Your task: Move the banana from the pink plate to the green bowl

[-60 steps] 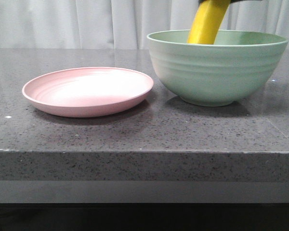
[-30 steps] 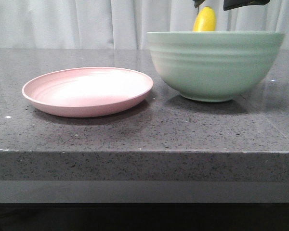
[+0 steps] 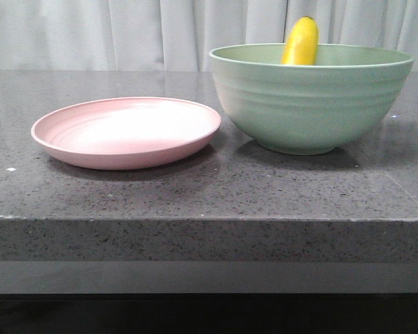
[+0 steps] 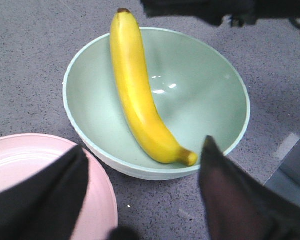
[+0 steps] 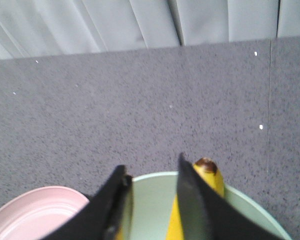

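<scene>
banana [image 4: 140,95] | lies inside green bowl [image 4: 210,85], leaning on far rim | pink plate [image 3: 125,132] bare | right gripper [image 5: 152,200] apparently above, jaws apart, empty | left gripper [image 4: 142,195] wide, empty

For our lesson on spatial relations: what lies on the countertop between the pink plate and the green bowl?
Nothing: the front view shows only a narrow strip of bare grey countertop between the pink plate and the green bowl; they sit close, and whether their rims touch is unclear.
</scene>
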Controlling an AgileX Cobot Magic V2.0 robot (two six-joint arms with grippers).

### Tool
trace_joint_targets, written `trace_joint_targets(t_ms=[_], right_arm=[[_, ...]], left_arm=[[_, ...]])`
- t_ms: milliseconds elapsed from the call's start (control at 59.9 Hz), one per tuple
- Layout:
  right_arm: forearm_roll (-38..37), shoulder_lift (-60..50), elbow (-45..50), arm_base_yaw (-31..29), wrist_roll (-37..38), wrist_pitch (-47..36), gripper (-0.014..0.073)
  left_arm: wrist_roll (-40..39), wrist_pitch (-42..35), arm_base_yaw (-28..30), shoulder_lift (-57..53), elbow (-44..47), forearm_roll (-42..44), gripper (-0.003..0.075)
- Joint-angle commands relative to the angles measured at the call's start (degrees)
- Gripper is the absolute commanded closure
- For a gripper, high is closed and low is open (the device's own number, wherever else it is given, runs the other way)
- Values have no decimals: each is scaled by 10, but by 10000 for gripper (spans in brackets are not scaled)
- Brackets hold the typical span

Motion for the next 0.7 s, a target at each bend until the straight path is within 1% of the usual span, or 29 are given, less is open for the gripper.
trace_joint_targets(t_ms=[0, 67, 100, 167, 217, 317, 450, 567, 684], right_arm=[[-10, -40, -20, -3, -9, -22, 541], [-17, -54, -20, -3, -9, -21, 631], [-20, -60, -19, -3, -9, -21, 662], [-30, -70, -19, -3, -9, -21, 659], [-40, -76, -19, -3, -9, -22, 662], [-55, -90, -19, -9, -9, -21, 662], [-60, -116, -17, -28, -9, -10, 662], [-83, -149, -12, -65, -9, 12, 662], [-96, -186, 9, -100, -9, 16, 662]], left_arm=[[-1, -40, -3, -19, -17, -6, 442], [-1, -44, -1, -19, -17, -3, 567], [-1, -48, 2, -19, -17, 0, 627], [-1, -61, 13, -19, -17, 1, 742], [0, -74, 25, -19, -17, 7, 741], [0, -95, 71, -19, -17, 15, 741], [0, -98, 169, -36, -17, 16, 741], [1, -100, 258, -78, -2, 28, 741], [1, -100, 322, -133, 33, 55, 741]])
